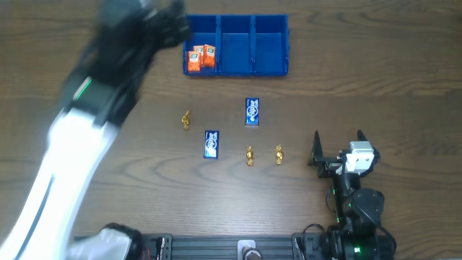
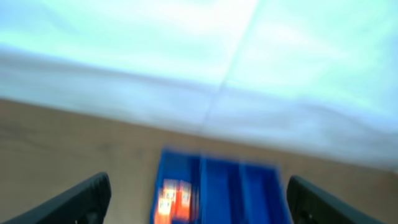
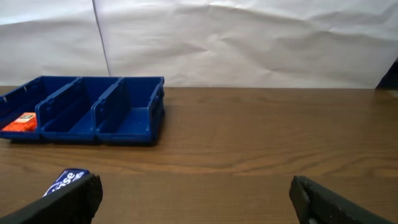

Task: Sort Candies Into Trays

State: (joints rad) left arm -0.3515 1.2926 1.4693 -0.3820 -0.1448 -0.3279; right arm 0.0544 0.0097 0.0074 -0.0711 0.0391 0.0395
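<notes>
Down low by its base, the right gripper sits with jaws wide apart, released. Just to its left, 2 gold candies lie side by side, with a 3rd gold candy farther left. 2 blue bars lie among them. At the far end is the blue tray, with orange candies in its left compartment. The left gripper is lifted near it, jaws spread, released.

Candies in tray left compartment, loose sweets on table before it
</notes>
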